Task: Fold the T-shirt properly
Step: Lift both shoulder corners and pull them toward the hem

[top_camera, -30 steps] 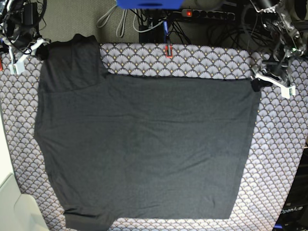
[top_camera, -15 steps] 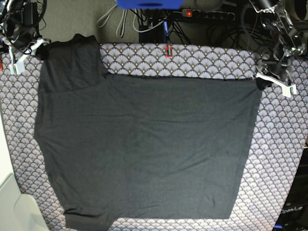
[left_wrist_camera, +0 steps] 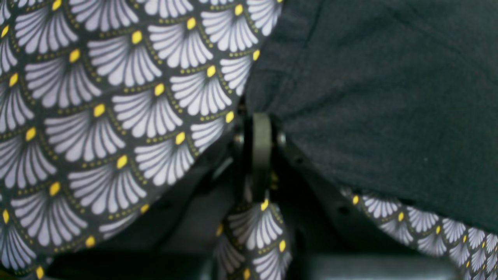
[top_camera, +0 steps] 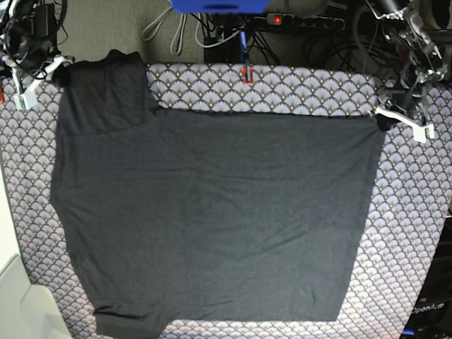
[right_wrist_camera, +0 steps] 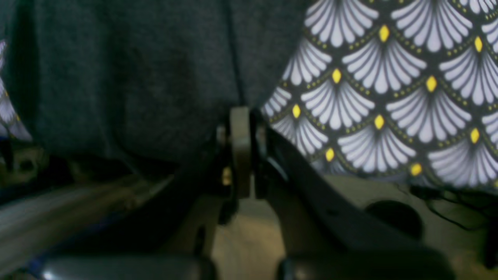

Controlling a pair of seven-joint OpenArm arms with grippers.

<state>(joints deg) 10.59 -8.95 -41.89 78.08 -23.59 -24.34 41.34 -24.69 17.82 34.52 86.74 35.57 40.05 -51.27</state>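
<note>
The T-shirt lies flat on the fan-patterned tablecloth that covers the worktop, with one sleeve at the far left.

The thin cloth could slip out when the arms lift, because each pinch is only on a small corner. The tablecloth might get pinched too and come up with the shirt. If one arm pulls harder, the shirt could go crooked.

The left end effector is pressed together on the far right corner of the shirt. The right end effector is pinching the sleeve edge at the far left.
</note>
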